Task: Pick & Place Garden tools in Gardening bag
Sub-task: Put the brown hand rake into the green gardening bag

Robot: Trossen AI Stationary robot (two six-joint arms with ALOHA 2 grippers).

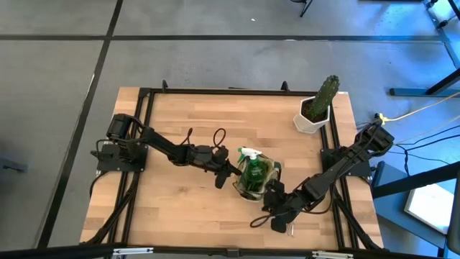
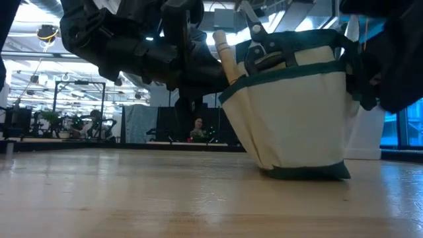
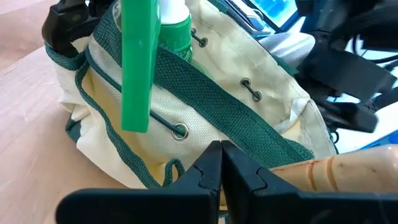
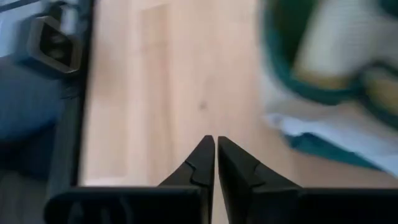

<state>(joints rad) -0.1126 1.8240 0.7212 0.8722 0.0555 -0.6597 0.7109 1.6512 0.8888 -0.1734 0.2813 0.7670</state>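
The beige gardening bag [image 1: 256, 178] with green trim stands upright on its base at the table's middle [image 2: 297, 99]. A green spray bottle [image 1: 251, 169] stands inside it. A wooden tool handle [image 2: 223, 56] and black pruner handles [image 2: 261, 46] stick up out of its side pockets. My left gripper [image 3: 221, 152] is shut, its tips at the bag's left side wall [image 3: 186, 124], beside the wooden handle [image 3: 336, 171]. My right gripper [image 4: 215, 146] is shut over bare table at the bag's near right [image 1: 277, 201], with nothing between its fingers. My left gripper's shut fingertips [image 3: 211, 155] come nearly level from the table's left. They stand at the bag's side wall just under the green band [image 3: 205, 106]. I cannot tell whether they touch the cloth or the wooden handle.
A cactus in a white pot [image 1: 316, 108] stands at the far right corner. A bright green flat bar [image 3: 137, 62] hangs in front of the bag in the left wrist view. Bare wood lies to the table's left and near side [image 1: 180, 208].
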